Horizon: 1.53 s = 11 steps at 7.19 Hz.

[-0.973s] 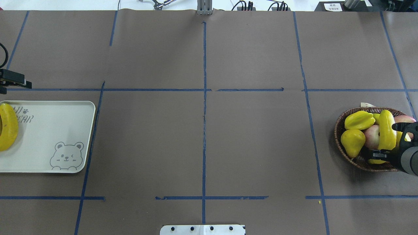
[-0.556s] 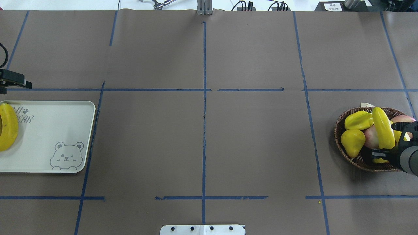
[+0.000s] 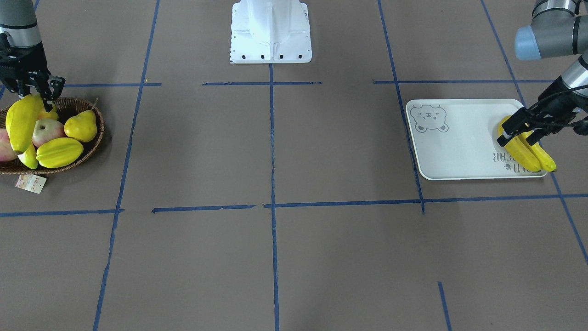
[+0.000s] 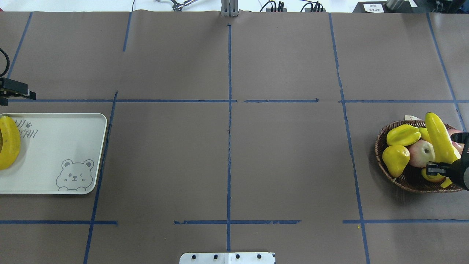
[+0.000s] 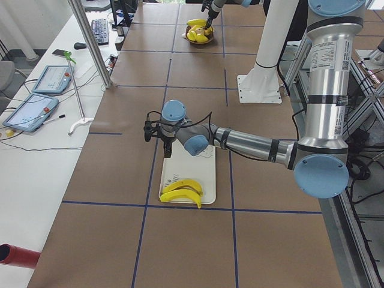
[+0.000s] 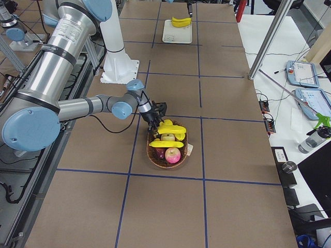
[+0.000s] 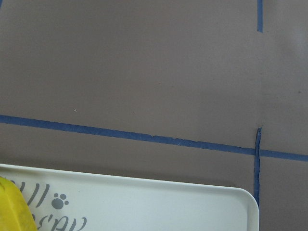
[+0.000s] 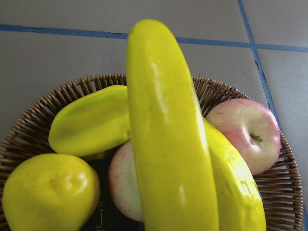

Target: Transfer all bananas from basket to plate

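Observation:
My right gripper is shut on the near end of a long yellow banana and holds it tilted up over the brown wicker basket. The right wrist view shows the held banana with a second banana under it in the basket. Two bananas lie on the right end of the pale bear plate; one also shows in the overhead view. My left gripper is open and empty, raised by the plate's end near those bananas.
The basket also holds a ridged starfruit, a yellow pear and pink apples. A paper tag hangs from its rim. The white robot base stands at the table's middle edge. Blue tape lines cross the brown table.
My right gripper has closed on the banana and lifted it slightly; its far end has swung up and outward. The left arm has not moved.

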Motion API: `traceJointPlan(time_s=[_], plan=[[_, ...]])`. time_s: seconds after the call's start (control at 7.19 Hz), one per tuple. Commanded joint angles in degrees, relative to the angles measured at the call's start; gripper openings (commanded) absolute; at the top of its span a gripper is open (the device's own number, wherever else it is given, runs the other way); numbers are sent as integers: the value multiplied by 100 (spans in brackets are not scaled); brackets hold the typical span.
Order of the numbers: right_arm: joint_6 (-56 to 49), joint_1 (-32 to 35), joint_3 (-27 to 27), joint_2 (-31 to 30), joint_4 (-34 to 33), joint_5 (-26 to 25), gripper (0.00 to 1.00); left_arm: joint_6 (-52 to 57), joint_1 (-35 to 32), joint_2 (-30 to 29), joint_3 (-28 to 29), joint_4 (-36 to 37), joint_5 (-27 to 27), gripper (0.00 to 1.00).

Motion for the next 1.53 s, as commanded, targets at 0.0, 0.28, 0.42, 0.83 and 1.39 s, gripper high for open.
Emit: traceJointPlan(time_s=[0.0,0.28,0.42,0.83,1.39], plan=[[-170,220,401,74,4,224,9,26,61,-9,-8,-44,-3,100],[-161,212,428,819,48,628,9,0,386,-61,-8,-264,-3,100],[-143,186,359,1232,57,813,9,0,439,-96,-34,-290,-3,100],[-3,64,-18,2628,75,1183,12,-287,834,-605,-60,-677,-3,100],[1157,-1052,-475,4369,75,402,13,-1939,1326,-1536,-104,-686,6,100]])
